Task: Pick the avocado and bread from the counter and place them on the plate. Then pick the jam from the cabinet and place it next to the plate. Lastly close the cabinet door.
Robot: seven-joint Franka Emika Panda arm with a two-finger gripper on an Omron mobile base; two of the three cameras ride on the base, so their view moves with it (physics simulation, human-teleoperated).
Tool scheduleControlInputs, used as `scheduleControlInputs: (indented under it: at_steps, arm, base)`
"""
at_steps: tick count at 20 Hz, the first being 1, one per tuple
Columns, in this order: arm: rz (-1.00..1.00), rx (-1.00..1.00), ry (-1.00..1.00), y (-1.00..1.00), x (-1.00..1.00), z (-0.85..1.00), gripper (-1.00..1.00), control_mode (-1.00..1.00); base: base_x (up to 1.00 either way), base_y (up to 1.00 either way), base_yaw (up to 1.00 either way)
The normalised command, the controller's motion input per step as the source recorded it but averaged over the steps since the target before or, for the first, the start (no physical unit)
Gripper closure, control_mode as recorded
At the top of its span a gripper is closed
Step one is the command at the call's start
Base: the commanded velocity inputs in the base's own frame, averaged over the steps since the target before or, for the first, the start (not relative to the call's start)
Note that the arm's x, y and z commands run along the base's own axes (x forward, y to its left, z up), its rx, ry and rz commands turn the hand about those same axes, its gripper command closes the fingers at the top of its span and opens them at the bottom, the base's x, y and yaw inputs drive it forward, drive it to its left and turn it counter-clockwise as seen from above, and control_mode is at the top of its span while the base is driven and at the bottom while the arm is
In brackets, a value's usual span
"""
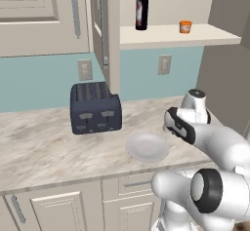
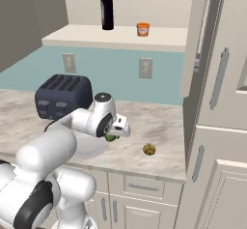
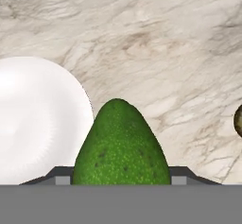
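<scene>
The green avocado [image 3: 120, 142] stands between my fingertips, and my gripper [image 3: 120, 178] is shut on it just above the counter [image 3: 142, 38]. From the right base view the avocado [image 2: 111, 137] shows under the hand [image 2: 118, 126], right of the white plate [image 2: 91, 148]. The plate [image 3: 38, 119] lies just left of the fruit, also seen as the plate [image 1: 146, 147] in front of the toaster. The brown bread [image 2: 149, 149] lies on the counter to the right, its edge the bread [image 3: 238, 120]. The orange jam [image 1: 185, 27] sits on the open cabinet shelf [image 1: 176, 36].
A dark toaster [image 1: 95, 108] stands behind the plate. A wine bottle [image 1: 141, 6] stands on the shelf left of the jam. The cabinet door [image 1: 105, 30] hangs open, edge-on above the toaster. Tall cabinets [image 2: 217, 126] bound the counter on the right.
</scene>
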Motion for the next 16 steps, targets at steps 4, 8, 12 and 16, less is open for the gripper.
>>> scheduleControlInputs:
  at_steps: [4, 8, 12, 16]
  arm:
    - [0.00, 0.05, -0.04, 0.60, 0.00, 0.17, 1.00, -1.00]
    - [0.01, 0.06, -0.04, 0.69, 0.00, 0.00, 1.00, -1.00]
    - [0.01, 0.06, 0.00, 0.66, 0.09, -0.06, 1.00, -1.00]
    - [0.00, 0.01, 0.00, 0.36, 0.12, -0.12, 1.00, -1.00]
  base:
    - [0.00, 0.00, 0.00]
    - [0.00, 0.00, 0.00]
    - [0.00, 0.00, 0.00]
    - [0.00, 0.00, 0.00]
